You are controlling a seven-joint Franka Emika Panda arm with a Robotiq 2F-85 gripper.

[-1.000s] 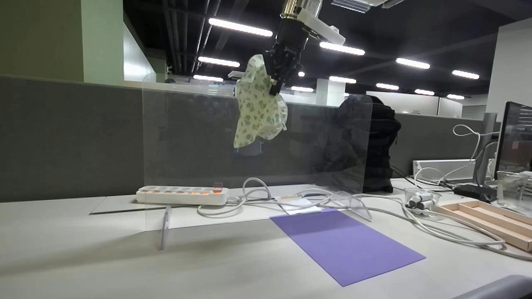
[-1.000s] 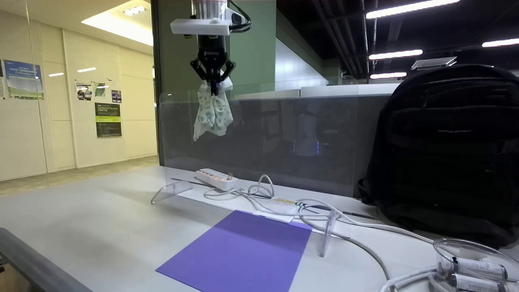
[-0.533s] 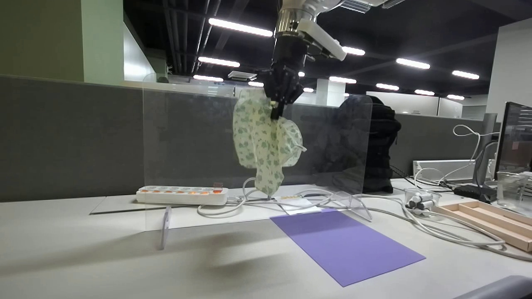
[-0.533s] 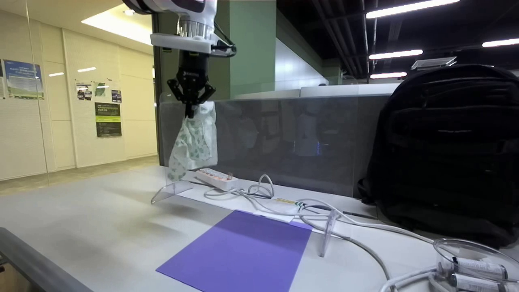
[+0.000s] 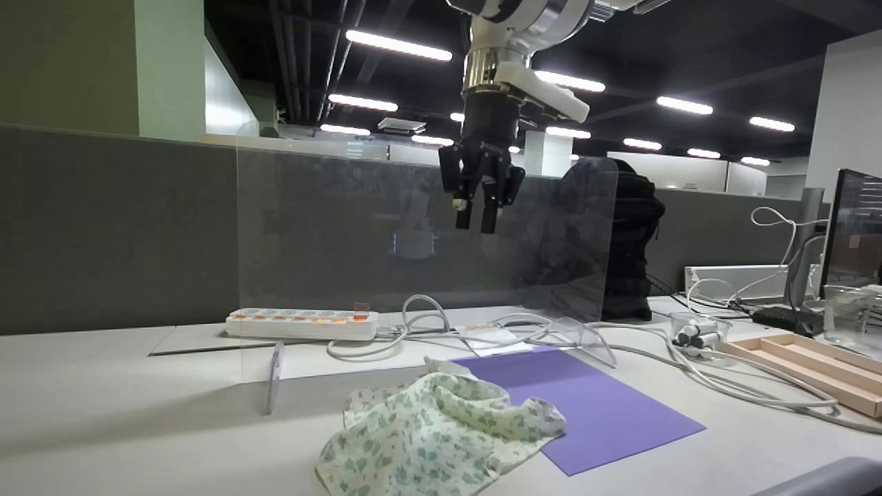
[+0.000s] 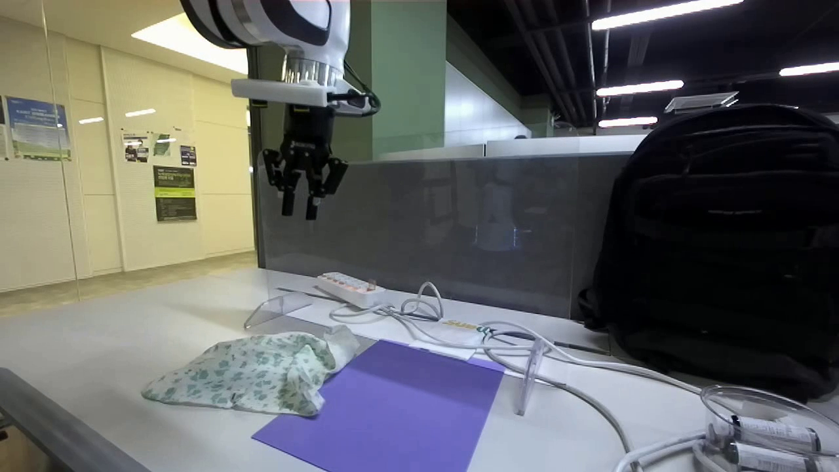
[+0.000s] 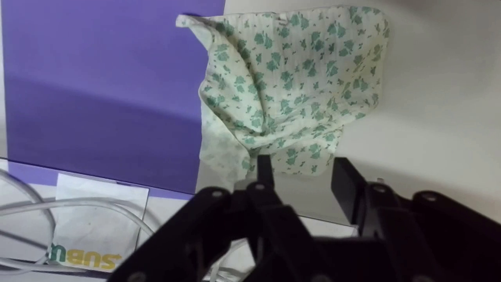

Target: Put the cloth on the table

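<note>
So the cloth [image 7: 301,78] is lying on the table [image 7: 438,117], with one side lapping over the edge of the purple sheet [image 7: 98,58]. It's off-white with a green leafy print and pretty rumpled: there's a fold curled over along the sheet side, a narrow corner poking out onto the purple, and a paler flap where the print looks washed out. My gripper [image 5: 476,222] hangs well above it, fingers [image 7: 266,170] parted partway, holding nothing. Views differ a fair bit, btw. Both exterior views show the drop from my gripper down to the cloth, which I can't really judge from the wrist. The wrist view gets the fold best, though one finger hides a bit of cloth, and it has the letters [image 7: 84,256] on the white paper [image 7: 98,219] big and upside down. In an exterior view the cloth [image 5: 441,441] gets cut off by the bottom of the frame, while in an exterior view the whole cloth [image 6: 255,373] fits. Posters [image 6: 175,193] on the wall [image 6: 226,223] turn up in an exterior view, and the screen [image 5: 858,234] and tray [image 5: 820,363] turn up in an exterior view too. The backpack [image 6: 714,262] is in both exterior views.
</note>
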